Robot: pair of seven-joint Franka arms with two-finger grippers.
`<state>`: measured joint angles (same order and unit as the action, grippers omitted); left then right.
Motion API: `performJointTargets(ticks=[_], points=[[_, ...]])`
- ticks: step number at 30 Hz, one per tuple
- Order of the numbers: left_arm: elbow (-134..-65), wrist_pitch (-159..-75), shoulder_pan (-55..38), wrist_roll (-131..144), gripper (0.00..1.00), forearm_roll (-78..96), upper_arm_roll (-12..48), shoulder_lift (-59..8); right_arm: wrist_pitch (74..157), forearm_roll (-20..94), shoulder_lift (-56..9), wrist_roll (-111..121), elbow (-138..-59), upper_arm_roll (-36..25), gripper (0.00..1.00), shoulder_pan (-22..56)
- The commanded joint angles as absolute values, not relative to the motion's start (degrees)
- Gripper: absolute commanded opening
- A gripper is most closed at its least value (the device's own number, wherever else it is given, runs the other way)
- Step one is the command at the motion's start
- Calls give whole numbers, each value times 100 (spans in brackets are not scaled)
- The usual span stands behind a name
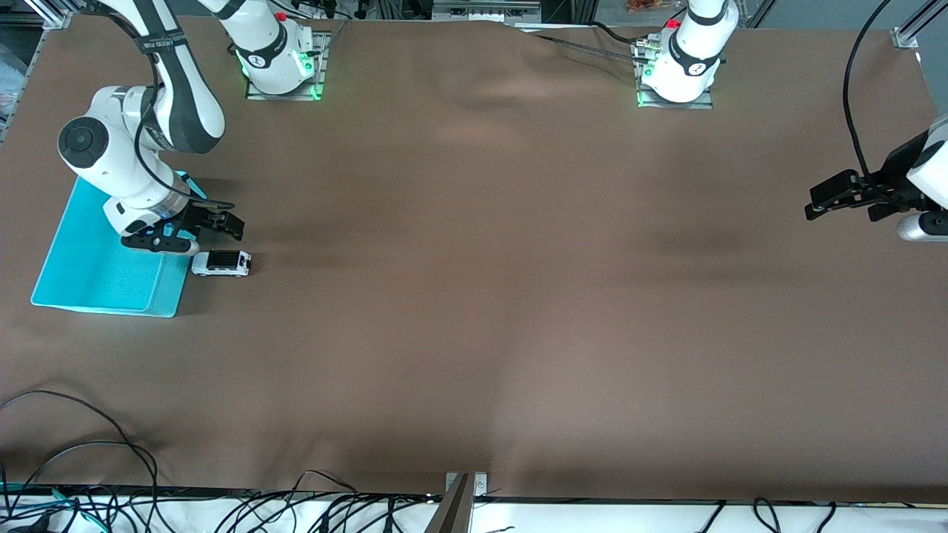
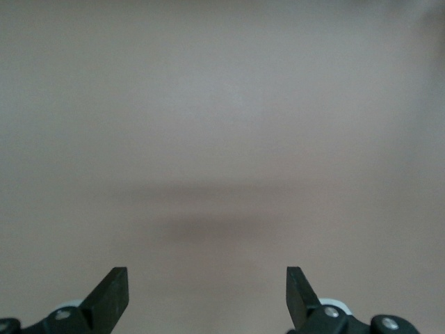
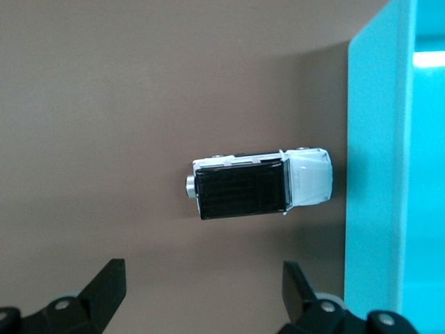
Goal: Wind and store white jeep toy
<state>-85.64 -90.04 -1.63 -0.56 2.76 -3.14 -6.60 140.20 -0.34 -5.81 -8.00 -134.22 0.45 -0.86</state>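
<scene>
The white jeep toy (image 1: 221, 263) stands on its wheels on the brown cloth, right beside the cyan bin (image 1: 81, 285) at the right arm's end of the table. In the right wrist view the jeep (image 3: 261, 183) shows its black roof, with its front end close to the bin's wall (image 3: 372, 174). My right gripper (image 1: 209, 226) is open and empty, in the air over the cloth just beside the jeep and the bin's edge. My left gripper (image 1: 844, 201) is open and empty, waiting over the left arm's end of the table; its view shows only bare cloth (image 2: 222, 139).
Both arm bases (image 1: 280, 66) (image 1: 678, 74) stand at the table's top edge. Loose black cables (image 1: 89, 496) lie along the edge nearest the front camera. A metal bracket (image 1: 463, 488) sits at the middle of that edge.
</scene>
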Motion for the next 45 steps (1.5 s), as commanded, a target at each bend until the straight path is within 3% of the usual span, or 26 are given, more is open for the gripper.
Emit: performJointTargets(ticks=[1, 32, 45], points=[[-8604, -8938, -141, -211, 100, 246, -316, -580, 14194, -62, -571, -2106, -13491, 70, 100, -132], [-8622, -8938, -123, -202, 100, 246, -325, -589, 16075, -44, -1494, -6820, -13667, 44, 100, -334], [-8631, -8938, -123, -202, 100, 237, -334, -598, 16110, -53, -1802, -6908, -13579, 44, 100, -448]])
